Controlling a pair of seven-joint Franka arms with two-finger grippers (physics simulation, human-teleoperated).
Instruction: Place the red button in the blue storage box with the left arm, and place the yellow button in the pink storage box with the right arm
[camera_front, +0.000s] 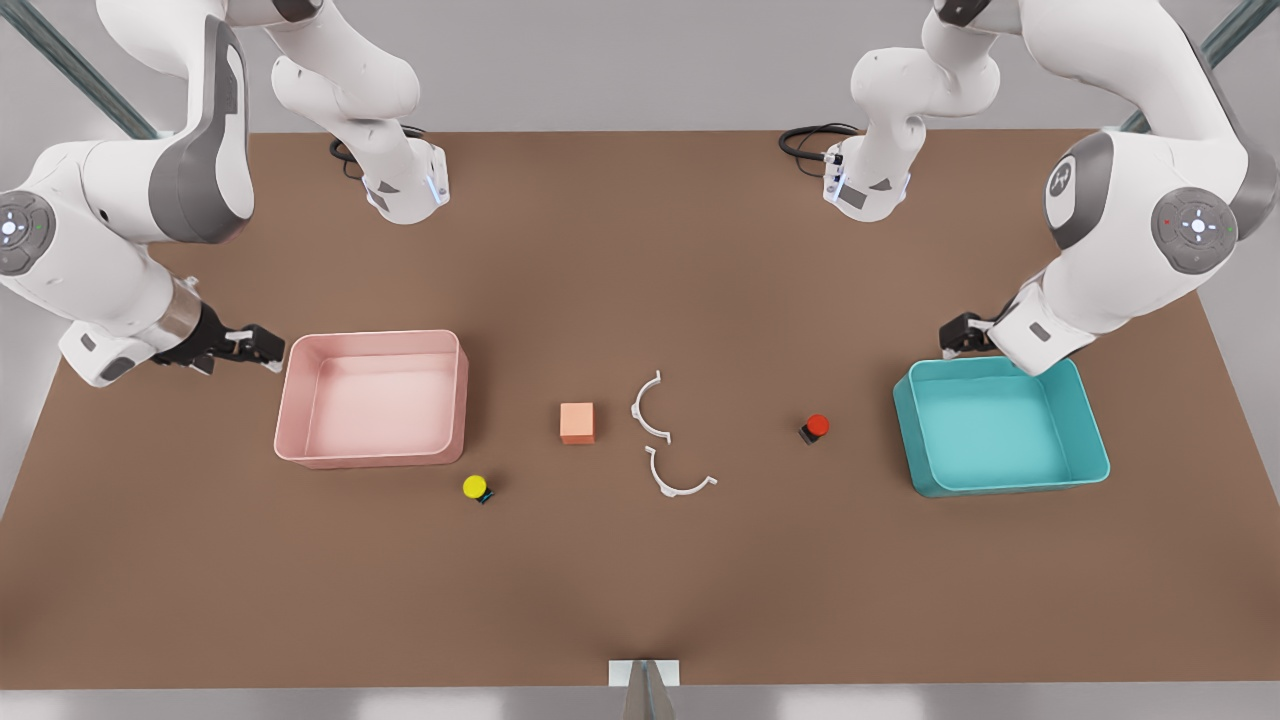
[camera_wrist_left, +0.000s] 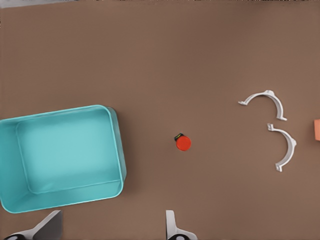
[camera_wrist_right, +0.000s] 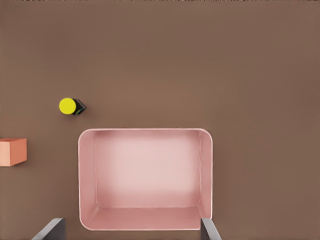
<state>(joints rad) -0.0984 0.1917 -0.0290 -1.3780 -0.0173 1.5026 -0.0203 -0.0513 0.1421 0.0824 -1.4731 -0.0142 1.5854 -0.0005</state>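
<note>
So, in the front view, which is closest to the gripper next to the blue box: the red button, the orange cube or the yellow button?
From the left gripper, at the far edge of the blue storage box:
1. Red button, nearest, just off the box toward the table's middle.
2. Orange cube, mid-table, past the white clips.
3. Yellow button, farthest, near the pink storage box.

The front view looks steeply down from high above the near table edge, facing both arm bases across the brown table (camera_front: 640, 590). The left wrist view looks straight down from over the blue storage box (camera_wrist_left: 60, 157), nearer in, taking in the red button (camera_wrist_left: 183, 143) and two white clips (camera_wrist_left: 272, 127), all shared with the front view. The right wrist view looks down over the pink storage box (camera_wrist_right: 145, 222), sharing the yellow button (camera_wrist_right: 67, 106). Both wrist views probably share the orange cube (camera_wrist_right: 12, 151).
</note>
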